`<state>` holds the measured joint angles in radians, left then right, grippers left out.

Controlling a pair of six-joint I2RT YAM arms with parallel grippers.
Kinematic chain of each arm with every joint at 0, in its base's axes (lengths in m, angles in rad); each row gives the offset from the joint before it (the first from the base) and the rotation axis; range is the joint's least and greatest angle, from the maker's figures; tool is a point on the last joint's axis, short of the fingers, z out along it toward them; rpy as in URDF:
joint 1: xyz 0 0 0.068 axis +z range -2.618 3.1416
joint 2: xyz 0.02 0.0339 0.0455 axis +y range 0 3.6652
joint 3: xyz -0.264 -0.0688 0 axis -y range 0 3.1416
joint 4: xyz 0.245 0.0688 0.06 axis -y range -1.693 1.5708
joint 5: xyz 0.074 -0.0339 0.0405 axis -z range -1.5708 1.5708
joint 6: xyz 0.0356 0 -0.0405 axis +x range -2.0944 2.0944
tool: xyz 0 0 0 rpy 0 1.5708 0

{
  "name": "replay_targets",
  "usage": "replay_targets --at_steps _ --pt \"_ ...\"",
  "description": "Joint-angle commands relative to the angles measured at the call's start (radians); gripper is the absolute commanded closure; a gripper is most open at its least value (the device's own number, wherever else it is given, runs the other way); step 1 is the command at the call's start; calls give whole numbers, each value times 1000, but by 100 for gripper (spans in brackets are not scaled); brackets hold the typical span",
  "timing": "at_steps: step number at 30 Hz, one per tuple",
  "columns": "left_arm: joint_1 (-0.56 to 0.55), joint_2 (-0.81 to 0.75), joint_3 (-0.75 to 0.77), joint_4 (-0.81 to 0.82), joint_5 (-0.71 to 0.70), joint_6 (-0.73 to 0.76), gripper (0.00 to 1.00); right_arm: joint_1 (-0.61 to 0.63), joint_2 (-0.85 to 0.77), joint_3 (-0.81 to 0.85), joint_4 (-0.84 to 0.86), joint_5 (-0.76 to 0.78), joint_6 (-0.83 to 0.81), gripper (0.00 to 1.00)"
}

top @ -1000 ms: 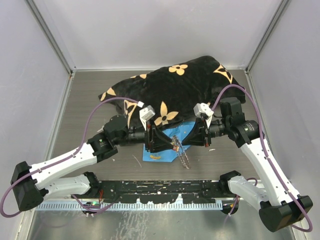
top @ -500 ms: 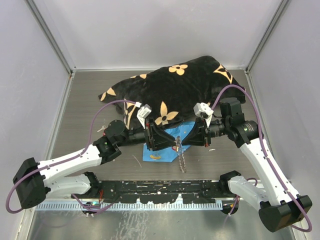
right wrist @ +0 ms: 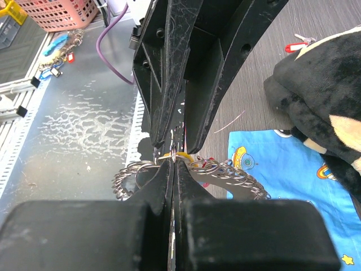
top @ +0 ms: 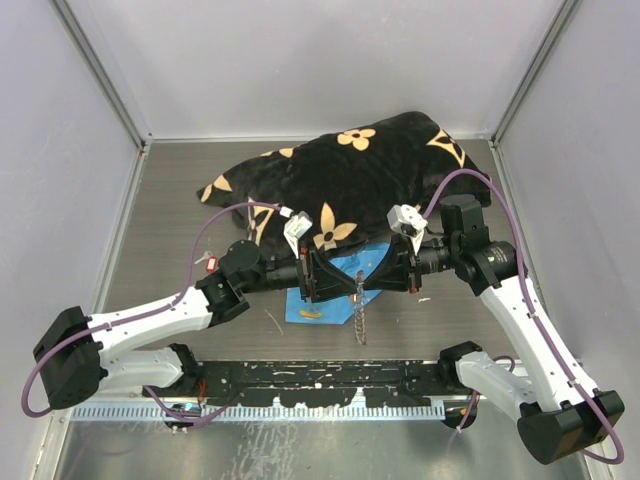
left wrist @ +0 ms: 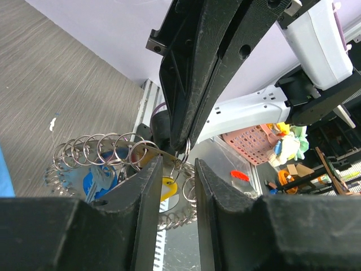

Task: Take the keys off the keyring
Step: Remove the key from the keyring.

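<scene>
Working keys off the keyring (top: 360,318), nowhere near done yet

Pinching the keyring tight in the right end effector (right wrist: 172,161), dangling it above the blue cloth (right wrist: 282,164); straddling a yellow key (left wrist: 167,186) with the left end effector (left wrist: 176,169), jaws apart, not gripping yet. Counting one red key (right wrist: 298,45) already loose on the bench (top: 170,200). Leaving, by the look of it, the yellow and a blue key (left wrist: 97,182) to go, maybe more.

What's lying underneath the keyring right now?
A blue patterned cloth with orange and yellow figures printed on it. The black blanket covers its far edge, so that part cannot be seen.
</scene>
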<state>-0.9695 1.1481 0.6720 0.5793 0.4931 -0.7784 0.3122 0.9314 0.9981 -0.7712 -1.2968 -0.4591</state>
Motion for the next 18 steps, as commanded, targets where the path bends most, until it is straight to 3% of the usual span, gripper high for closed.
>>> replay_targets --at_steps 1,13,18 --pt "-6 2 0 59 2 -2 70 -4 -16 12 43 -48 20 99" --pt "-6 -8 -8 14 -2 17 72 -4 -17 12 44 -47 24 99" --pt "-6 -7 -8 13 1 21 81 -4 -16 12 44 -46 24 99"
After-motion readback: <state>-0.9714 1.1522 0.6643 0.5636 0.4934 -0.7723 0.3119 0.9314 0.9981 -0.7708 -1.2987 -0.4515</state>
